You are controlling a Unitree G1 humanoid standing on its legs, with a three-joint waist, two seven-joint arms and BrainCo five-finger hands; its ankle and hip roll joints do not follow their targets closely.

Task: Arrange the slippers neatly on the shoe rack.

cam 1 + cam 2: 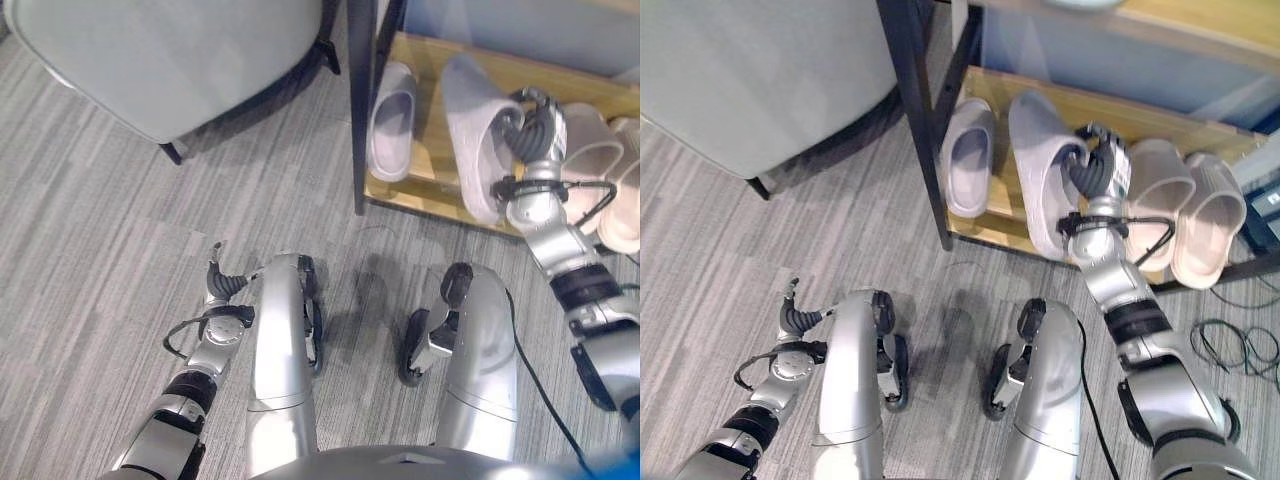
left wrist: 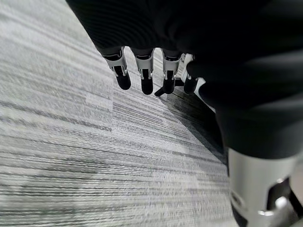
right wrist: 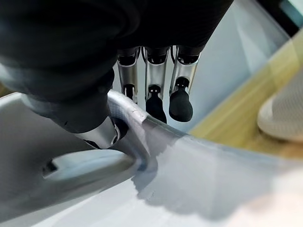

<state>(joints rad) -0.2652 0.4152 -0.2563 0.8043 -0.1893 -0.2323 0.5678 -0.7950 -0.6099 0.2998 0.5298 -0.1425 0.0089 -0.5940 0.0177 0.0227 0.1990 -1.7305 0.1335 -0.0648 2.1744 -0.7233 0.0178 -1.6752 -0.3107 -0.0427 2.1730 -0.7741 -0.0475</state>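
Note:
My right hand is shut on a grey slipper, pinching its upper between thumb and fingers. That slipper is held toe-in just above the wooden bottom shelf of the shoe rack, slanted, with its heel hanging over the front edge. A matching grey slipper lies flat on the shelf just to its left, near the black post. My left hand hangs low over the carpet at the lower left, fingers relaxed and holding nothing.
Two beige slippers lie side by side on the same shelf to the right of my right hand. A grey chair stands on the carpet left of the rack. Cables lie on the floor at right.

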